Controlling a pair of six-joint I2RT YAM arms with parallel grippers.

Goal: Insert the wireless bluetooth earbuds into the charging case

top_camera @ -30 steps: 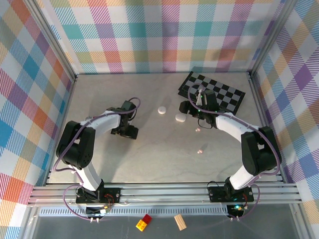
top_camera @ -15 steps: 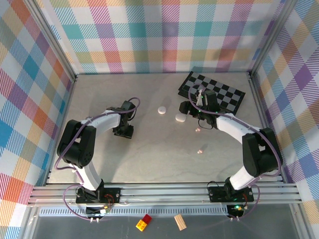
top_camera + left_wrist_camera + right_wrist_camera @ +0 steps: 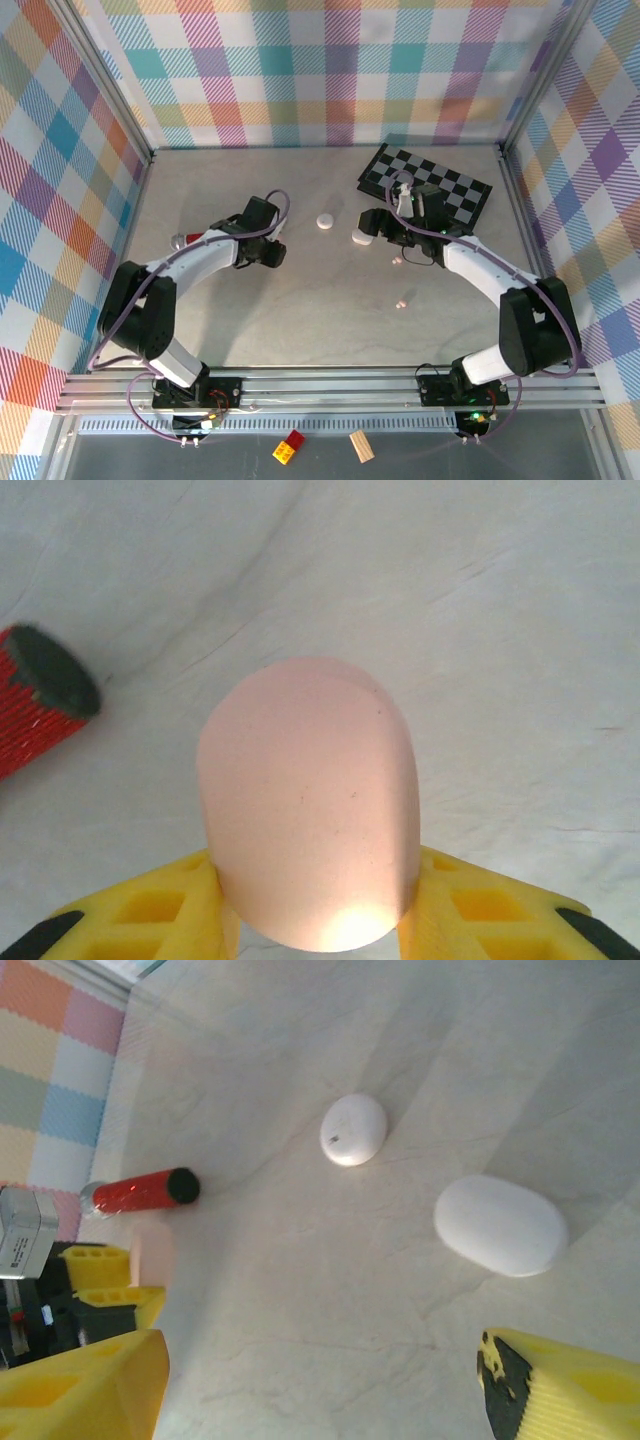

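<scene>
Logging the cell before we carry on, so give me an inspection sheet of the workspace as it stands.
Surface: pale table, no spill seen.
Job's things: pink case in left tool; round white case and oval white case look closed on table; far earbud and near earbud lie loose.
Clutter: red cylinder; checkered mat.
Grippers: left tool shut on pink case; right tool open.
Cables: purple cables along both arms, no snag seen.
Surroundings: plaid walls; red-yellow block and wooden block beyond near rail.

Pale pink case; red cylinder
</scene>
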